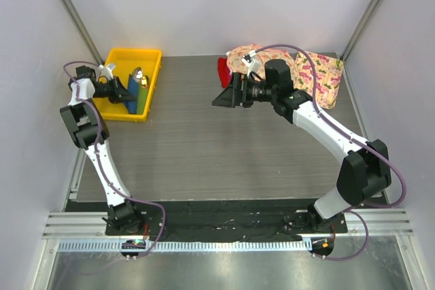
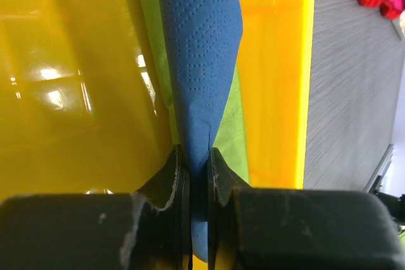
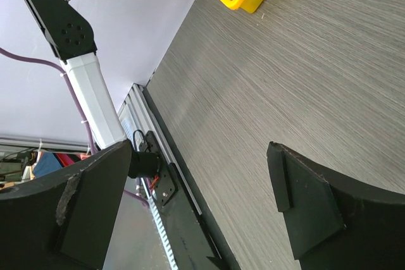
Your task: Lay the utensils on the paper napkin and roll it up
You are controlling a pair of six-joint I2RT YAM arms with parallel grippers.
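Napkin grab | left gripper (image 2: 199,162) clenched on paper napkin (image 2: 199,49), which sits inside yellow bin (image 2: 278,61) against green sheet (image 2: 231,118) | right gripper (image 3: 199,178) spread wide above table (image 3: 304,61), holding nothing | risk: thin paper tears at pinch, or green sheet drags out too

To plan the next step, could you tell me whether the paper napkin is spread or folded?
Folded: the paper napkin forms a narrow strip pinched in the left gripper.
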